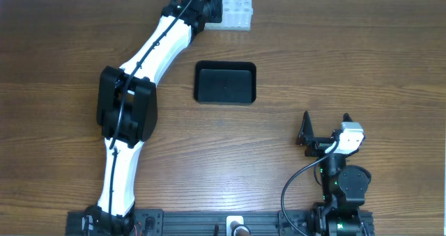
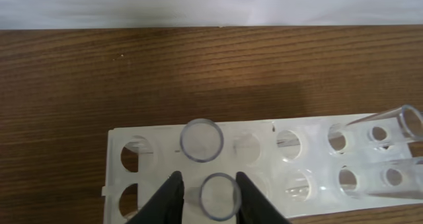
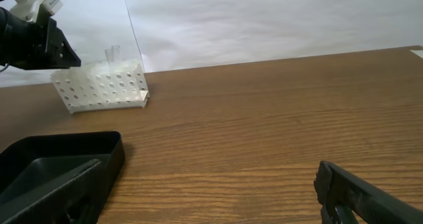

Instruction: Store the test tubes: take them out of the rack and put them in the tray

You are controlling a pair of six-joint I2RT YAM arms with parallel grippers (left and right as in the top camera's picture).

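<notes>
The white test tube rack (image 1: 233,14) stands at the far edge of the table. My left gripper (image 1: 209,10) hangs over its left end. In the left wrist view my left gripper (image 2: 210,197) is closing on a clear test tube (image 2: 219,196) standing in the rack (image 2: 291,145). Another tube (image 2: 201,139) stands in the hole just beyond it, and two more tubes (image 2: 396,128) stand at the rack's other end. The black tray (image 1: 225,83) lies mid-table with nothing in it. My right gripper (image 1: 325,128) rests open near its base, holding nothing.
From the right wrist view, the rack (image 3: 99,88) and the left gripper (image 3: 33,32) sit far off, with the tray rim (image 3: 79,139) close by. Bare wood lies between the tray and the right arm. A white wall backs the table's far edge.
</notes>
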